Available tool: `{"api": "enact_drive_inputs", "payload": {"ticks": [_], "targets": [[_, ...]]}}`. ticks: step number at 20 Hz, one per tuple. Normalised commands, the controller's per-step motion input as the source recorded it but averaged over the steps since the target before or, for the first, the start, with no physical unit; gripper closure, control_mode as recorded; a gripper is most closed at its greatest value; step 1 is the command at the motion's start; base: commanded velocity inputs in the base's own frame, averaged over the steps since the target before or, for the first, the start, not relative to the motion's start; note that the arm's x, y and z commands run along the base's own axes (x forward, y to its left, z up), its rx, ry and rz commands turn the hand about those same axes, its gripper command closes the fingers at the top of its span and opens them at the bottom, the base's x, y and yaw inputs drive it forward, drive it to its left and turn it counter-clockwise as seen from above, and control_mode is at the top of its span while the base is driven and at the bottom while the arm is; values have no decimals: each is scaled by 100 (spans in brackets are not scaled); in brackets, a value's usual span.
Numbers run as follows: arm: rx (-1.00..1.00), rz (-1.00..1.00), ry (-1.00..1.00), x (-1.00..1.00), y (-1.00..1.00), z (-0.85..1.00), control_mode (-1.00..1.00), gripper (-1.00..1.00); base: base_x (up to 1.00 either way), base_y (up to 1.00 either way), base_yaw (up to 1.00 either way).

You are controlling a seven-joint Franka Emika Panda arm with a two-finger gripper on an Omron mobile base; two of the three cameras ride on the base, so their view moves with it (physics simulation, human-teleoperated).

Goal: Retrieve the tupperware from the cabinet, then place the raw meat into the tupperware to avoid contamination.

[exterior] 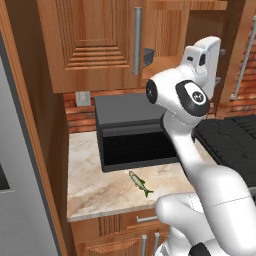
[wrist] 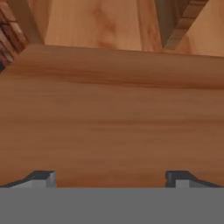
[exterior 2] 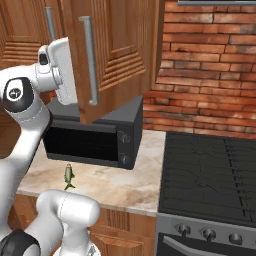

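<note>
From the left base view, the raw meat (exterior: 139, 183), a small fish, lies on the marble worktop (exterior: 95, 187) near its front edge, just in front of the black microwave (exterior: 132, 132) that stands against the back wall. Above hangs the cabinet (exterior: 97, 42) with a long silver handle (exterior: 137, 40); the white arm (exterior: 195, 150) reaches up towards its lower edge.

From the right base view, the fish (exterior 2: 69, 176) lies towards the worktop's (exterior 2: 120, 182) front edge, left of centre, before the microwave (exterior 2: 95, 137). A cabinet (exterior 2: 117, 47) door stands swung out over the microwave. A black stove (exterior 2: 210, 175) adjoins the worktop's right edge.

In the hand view, the gripper (wrist: 110, 178) is spread wide with nothing between its tips, facing close brown cabinet wood (wrist: 113, 118).
</note>
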Motion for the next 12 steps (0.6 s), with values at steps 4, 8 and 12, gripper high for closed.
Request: {"api": "enact_drive_inputs", "payload": {"ticks": [4,8,12], "targets": [[-8,-13,-5,-37,-70,3,-100,-100,0,0,0],[-2,-14,-1,-31,-75,0,-100,-100,0,0,0],[0,-16,0,-22,-77,0,-100,-100,0,0,0]]}}
